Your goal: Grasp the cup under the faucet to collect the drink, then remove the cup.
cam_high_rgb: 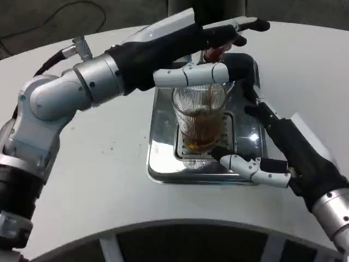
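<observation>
Right hand [272, 150] reaches for unlabelled cup [200, 123], half-filled.

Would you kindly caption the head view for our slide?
Right hand reaches for the ribbed glass cup on the drip tray as brown drink pours in.

And here's the setting: a broad white table [109, 180] with a rounded edge curves across the scene, its matte top catching soft, even light with faint shadows and a few tiny dark specks. Behind it, up top, lies a dim grey floor [136, 13], where a thin dark cable [65, 13] loops across the upper left. Down at the bottom, beneath the table's rim, pale slanted struts [112, 248] stand out against deep shadow.
</observation>
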`<state>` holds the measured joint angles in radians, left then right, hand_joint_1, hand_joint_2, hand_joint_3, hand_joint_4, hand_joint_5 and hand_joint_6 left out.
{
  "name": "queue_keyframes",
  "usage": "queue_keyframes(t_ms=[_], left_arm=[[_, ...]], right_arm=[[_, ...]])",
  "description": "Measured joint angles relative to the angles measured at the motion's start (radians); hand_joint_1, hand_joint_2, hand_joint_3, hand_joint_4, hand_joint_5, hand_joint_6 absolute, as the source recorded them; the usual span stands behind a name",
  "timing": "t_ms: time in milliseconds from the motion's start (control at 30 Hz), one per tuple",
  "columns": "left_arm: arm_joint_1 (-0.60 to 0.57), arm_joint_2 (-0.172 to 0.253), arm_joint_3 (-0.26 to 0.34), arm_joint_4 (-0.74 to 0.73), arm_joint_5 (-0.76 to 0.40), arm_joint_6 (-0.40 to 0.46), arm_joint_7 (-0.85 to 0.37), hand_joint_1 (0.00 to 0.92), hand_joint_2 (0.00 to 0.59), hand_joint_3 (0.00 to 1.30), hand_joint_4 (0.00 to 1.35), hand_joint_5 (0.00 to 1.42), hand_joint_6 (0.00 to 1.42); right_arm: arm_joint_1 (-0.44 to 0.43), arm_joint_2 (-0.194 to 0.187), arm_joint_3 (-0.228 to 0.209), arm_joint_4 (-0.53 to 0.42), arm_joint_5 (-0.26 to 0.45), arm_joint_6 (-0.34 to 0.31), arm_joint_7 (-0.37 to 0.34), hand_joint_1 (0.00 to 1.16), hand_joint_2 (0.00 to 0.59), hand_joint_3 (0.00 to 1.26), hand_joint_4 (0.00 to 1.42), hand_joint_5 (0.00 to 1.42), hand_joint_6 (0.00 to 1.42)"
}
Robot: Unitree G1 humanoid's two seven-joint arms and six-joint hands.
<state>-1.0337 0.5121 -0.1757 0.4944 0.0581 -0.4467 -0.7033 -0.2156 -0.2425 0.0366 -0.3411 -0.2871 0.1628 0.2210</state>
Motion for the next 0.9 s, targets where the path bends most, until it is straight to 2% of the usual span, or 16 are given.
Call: queue_keyframes(t_ms=[300,900], left_arm=[[0.0,0.01,0.0,0.002,-0.002,-0.004,0.0,0.0,0.135,0.1,0.01,0.11,0.12],[-0.012,0.014,0.001,0.024,-0.004,-0.019,-0.001,0.0,0.147,0.1,0.02,0.12,0.12]], right_arm=[[-0.069,0.014,0.028,0.086,0.0,-0.009,-0.028,0.74,0.23,0.0,0.0,0.06,0.02],[-0.163,0.051,0.058,0.234,0.001,-0.059,-0.083,0.73,0.228,0.0,0.0,0.06,0.02]])
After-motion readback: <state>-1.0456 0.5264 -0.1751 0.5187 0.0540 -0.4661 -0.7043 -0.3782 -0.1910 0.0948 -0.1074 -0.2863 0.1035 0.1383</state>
